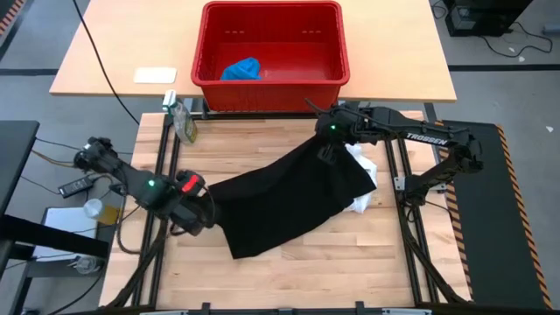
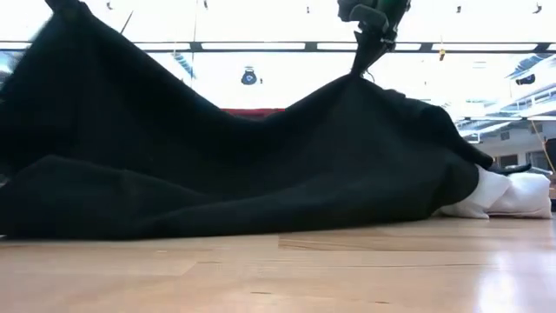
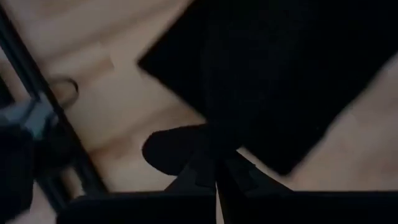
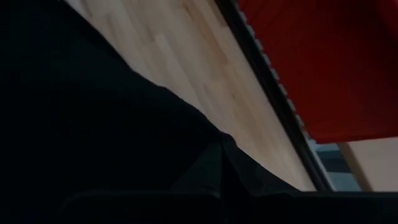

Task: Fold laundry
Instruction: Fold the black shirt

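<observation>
Wooden table (image 1: 289,271): black garment (image 1: 289,197) spread across its centre, lifted at two corners. Red basket (image 1: 271,83) at far side holds blue garment (image 1: 241,69). White garment (image 1: 366,188) lies partly under the black one's right edge. Left gripper (image 1: 203,213) clamped on its left corner; right gripper (image 1: 331,140) clamped on its far right corner.

A lab: cabled robot bench (image 1: 289,262), strip-lit hall.

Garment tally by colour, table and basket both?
Black: 1, black garment on the table, pinched by both tools
White: 1, white garment partly under it
Blue: 1, blue garment in the red basket
Total: 3
</observation>
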